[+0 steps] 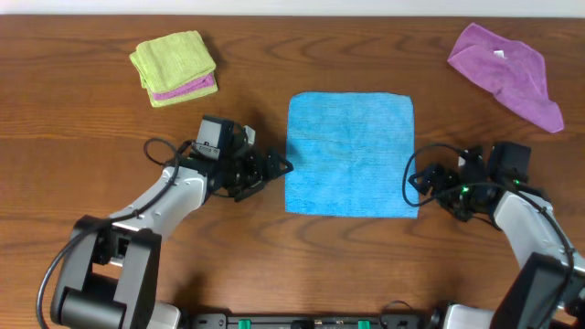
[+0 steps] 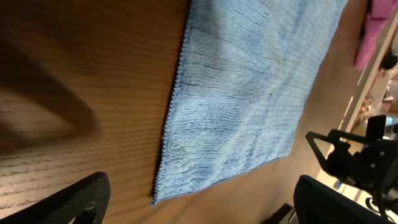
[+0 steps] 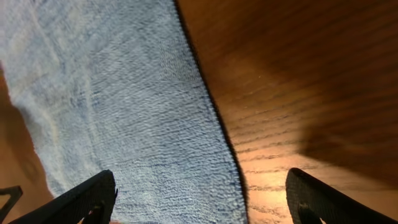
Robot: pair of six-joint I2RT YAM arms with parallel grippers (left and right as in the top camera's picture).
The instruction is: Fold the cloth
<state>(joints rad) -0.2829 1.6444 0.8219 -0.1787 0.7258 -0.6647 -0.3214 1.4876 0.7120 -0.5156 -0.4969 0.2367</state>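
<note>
A small white tag (image 1: 499, 53) on the crumpled purple cloth (image 1: 512, 78), far right, is too small to read. A folded lime-green cloth (image 1: 172, 62) lies far left. The sky-blue cloth (image 1: 350, 153) lies flat mid-table (image 1: 73, 110). The 2 pincers are released: the left gripper (image 1: 277, 172) just beside its left edge, the right gripper (image 1: 414, 183) straddling its right edge near the corner.
</note>
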